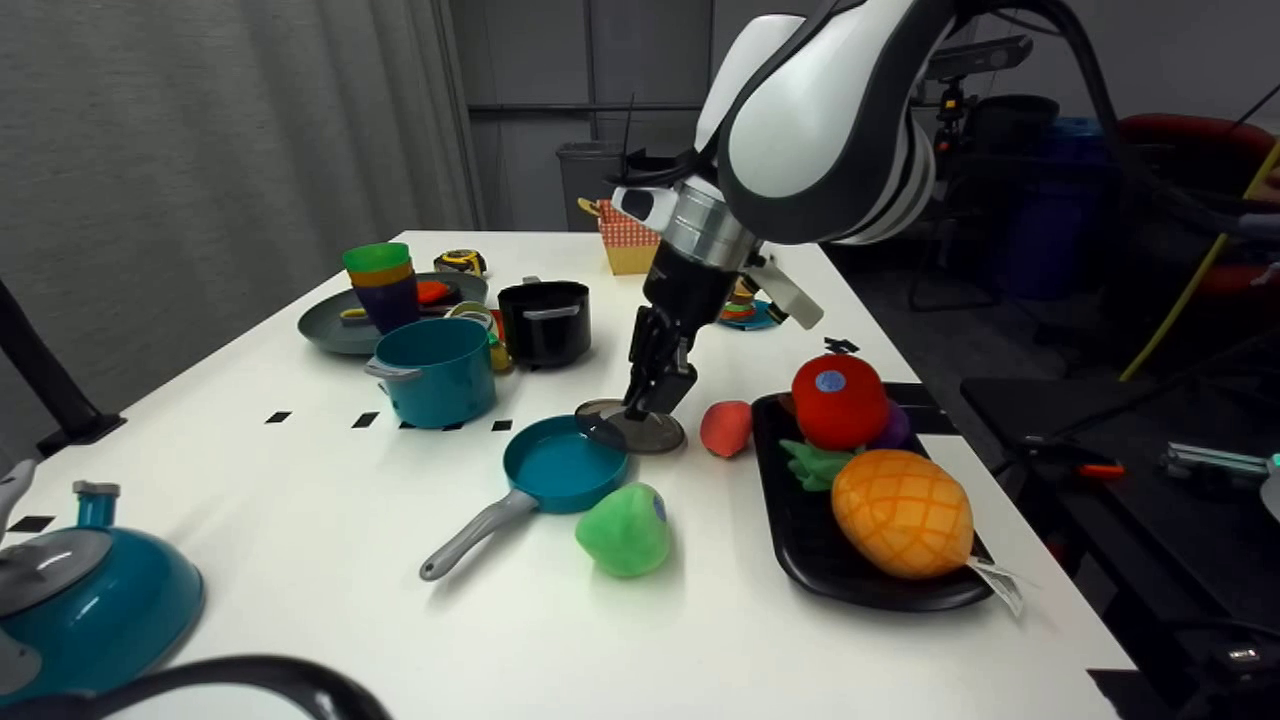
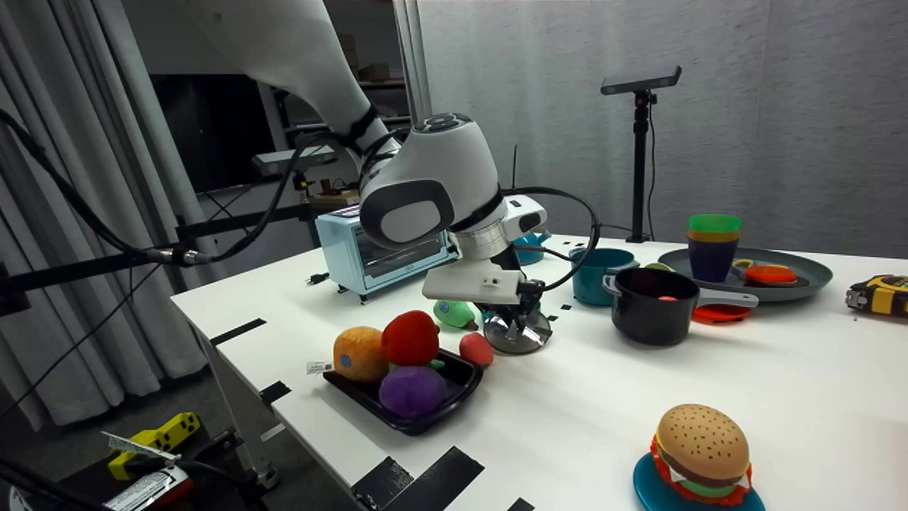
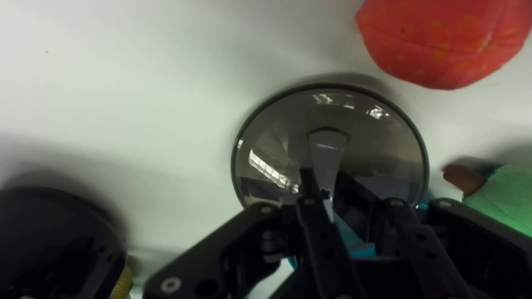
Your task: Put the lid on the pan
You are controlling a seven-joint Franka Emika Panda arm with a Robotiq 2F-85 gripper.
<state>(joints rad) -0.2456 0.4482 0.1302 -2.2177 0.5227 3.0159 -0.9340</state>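
Just beside the pan, the hand seems to pinch the handle of the lid; an off-centre grip could make it land crooked.

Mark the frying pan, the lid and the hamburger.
Frying pan (image 1: 560,465): in an exterior view, on its teal inside.
Lid (image 3: 368,141): in the wrist view, on its transparent surface.
Hamburger (image 2: 702,443): in an exterior view, on its top bun.

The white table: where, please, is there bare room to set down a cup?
Bare patches lie between the teal kettle and the pan, and between the black pot and the burger. Around the lid it is crowded: the pan, small red plush and green plush sit close.
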